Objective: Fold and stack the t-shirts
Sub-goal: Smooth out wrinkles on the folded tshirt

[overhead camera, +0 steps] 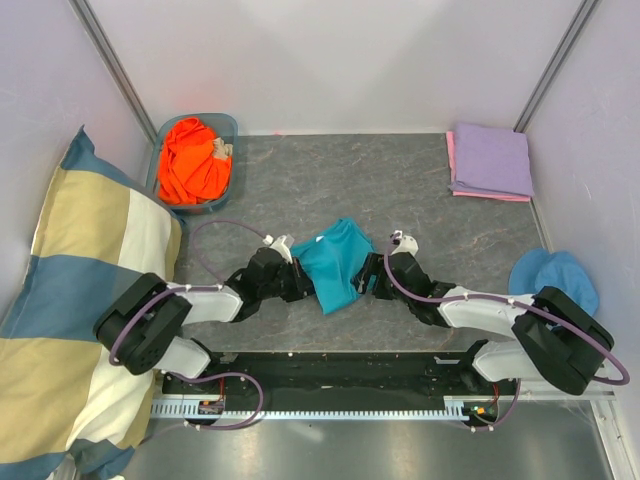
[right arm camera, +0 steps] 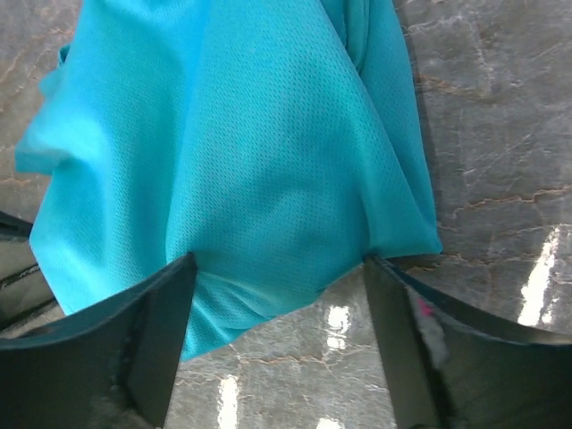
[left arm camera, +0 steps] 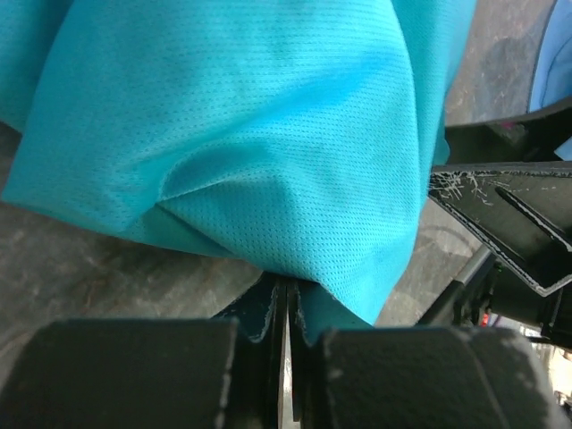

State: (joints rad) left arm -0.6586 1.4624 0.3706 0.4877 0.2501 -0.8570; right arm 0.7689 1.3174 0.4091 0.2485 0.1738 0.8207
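While the bunched teal t-shirt (overhead camera: 335, 262) lies on the table (overhead camera: 400, 190) between both tools, long axis running away from the arms, the left gripper (left arm camera: 286, 299), pressed together, pinches its edge just ahead. The right gripper (right arm camera: 279, 268), equally near, straddles the opposite edge, spread wide.
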